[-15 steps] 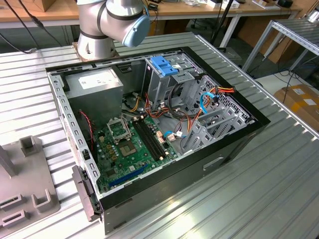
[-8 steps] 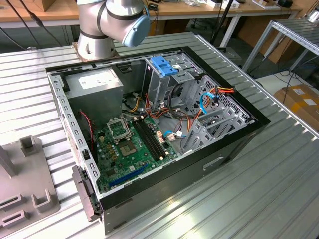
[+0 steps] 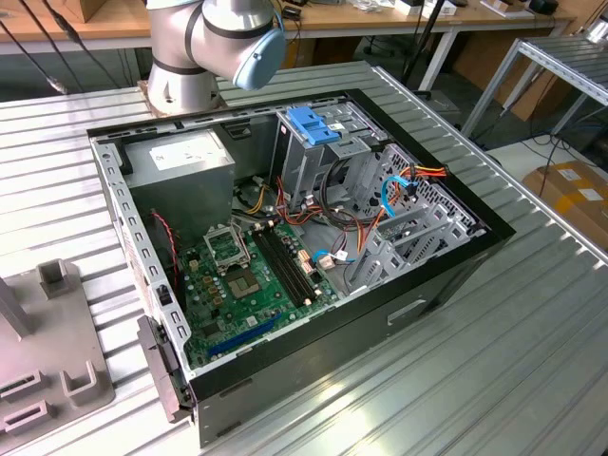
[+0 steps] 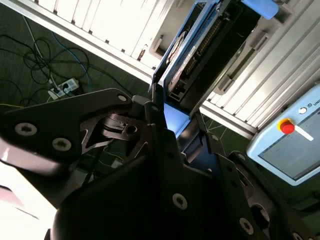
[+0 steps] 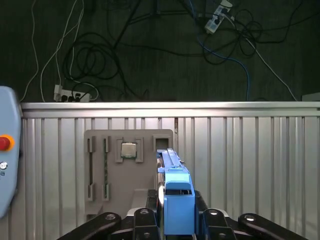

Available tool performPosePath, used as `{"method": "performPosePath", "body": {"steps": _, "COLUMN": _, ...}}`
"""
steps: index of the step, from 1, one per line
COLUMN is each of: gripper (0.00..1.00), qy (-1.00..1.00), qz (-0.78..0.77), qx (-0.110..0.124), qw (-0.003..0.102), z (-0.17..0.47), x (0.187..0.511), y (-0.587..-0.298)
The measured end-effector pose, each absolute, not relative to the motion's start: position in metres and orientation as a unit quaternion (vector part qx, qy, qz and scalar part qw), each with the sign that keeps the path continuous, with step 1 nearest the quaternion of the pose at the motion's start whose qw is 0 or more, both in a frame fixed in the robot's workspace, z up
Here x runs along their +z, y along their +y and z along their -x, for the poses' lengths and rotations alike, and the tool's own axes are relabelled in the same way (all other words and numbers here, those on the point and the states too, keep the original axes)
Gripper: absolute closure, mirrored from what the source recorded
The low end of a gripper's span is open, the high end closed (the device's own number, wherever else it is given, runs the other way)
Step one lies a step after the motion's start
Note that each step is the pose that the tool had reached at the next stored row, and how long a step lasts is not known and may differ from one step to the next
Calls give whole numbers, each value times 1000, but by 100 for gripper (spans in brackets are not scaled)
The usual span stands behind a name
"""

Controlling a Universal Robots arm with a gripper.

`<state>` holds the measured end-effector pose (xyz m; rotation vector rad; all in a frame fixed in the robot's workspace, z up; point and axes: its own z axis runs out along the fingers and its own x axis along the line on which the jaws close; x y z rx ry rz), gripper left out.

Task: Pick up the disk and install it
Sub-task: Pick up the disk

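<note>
The disk is held on edge, its blue plastic rail facing the camera in the first wrist view. My gripper is shut on it, one dark finger on each flat side. In the second wrist view the disk shows its dark body, connector edge and blue rails, reaching away from my gripper. It hangs above a grey fixture plate on the ribbed metal table. The open computer case lies on its side in the exterior view, with a blue-topped drive cage at its far end.
Inside the case are a grey power-supply box, the green motherboard and loose cables. The fixture plate holds a processor chip. A teach pendant lies on the edge of the table. The arm's base stands behind the case.
</note>
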<state>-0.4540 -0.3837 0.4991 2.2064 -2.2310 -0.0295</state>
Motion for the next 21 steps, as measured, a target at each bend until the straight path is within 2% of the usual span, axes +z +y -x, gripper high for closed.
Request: {"method": "performPosePath", "body": {"steps": 21, "gripper": 64, "qy": -711, "qz": -703, "qx": -9, "qw": 2, "z": 454, "x": 504, "y": -384}}
